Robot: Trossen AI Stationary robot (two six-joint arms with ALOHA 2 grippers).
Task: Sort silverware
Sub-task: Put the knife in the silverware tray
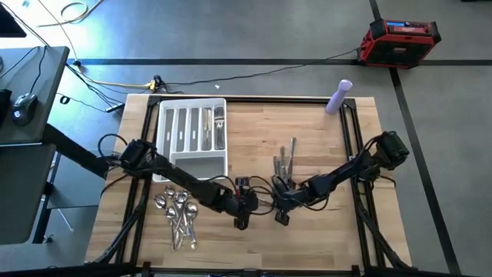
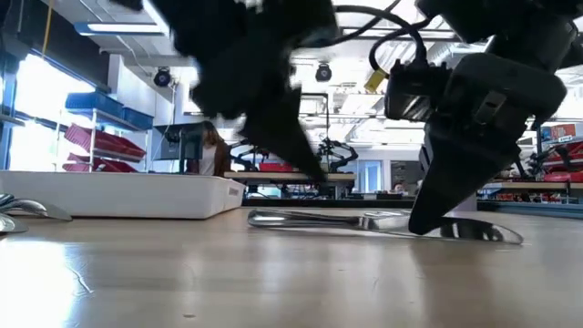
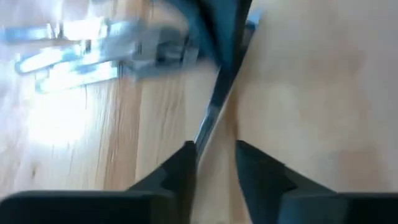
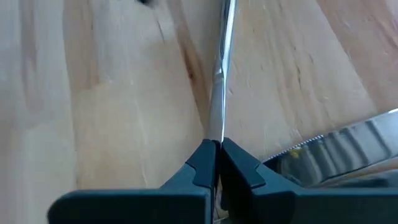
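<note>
A long thin silver knife (image 2: pixel 310 218) stretches between my two grippers near the table's front middle. My right gripper (image 1: pixel 280 206) (image 4: pixel 217 149) is shut on it. My left gripper (image 1: pixel 243 209) (image 3: pixel 215 155) is open, with a finger on either side of the same knife (image 3: pixel 210 121); whether they touch it I cannot tell. The white tray (image 1: pixel 175 158) at the back left has silverware (image 1: pixel 214 127) in its slots. Spoons (image 1: pixel 177 211) lie heaped at the front left. More knives lie behind my right gripper. My right gripper pinches the knife (image 4: pixel 217 124) between its two fingertips, which lie across it. The knife shows edge-on and runs straight away from the fingers. The fingers (image 2: pixel 428 214) slant down from above. The knife lies about level, close over the tabletop; whether it rests there I cannot tell.
A second knife with a serrated blade (image 4: pixel 348 146) lies on the wood right beside my right gripper. A purple bottle (image 1: pixel 339 96) stands at the table's far right corner. Bare wood lies at the front right of the table.
</note>
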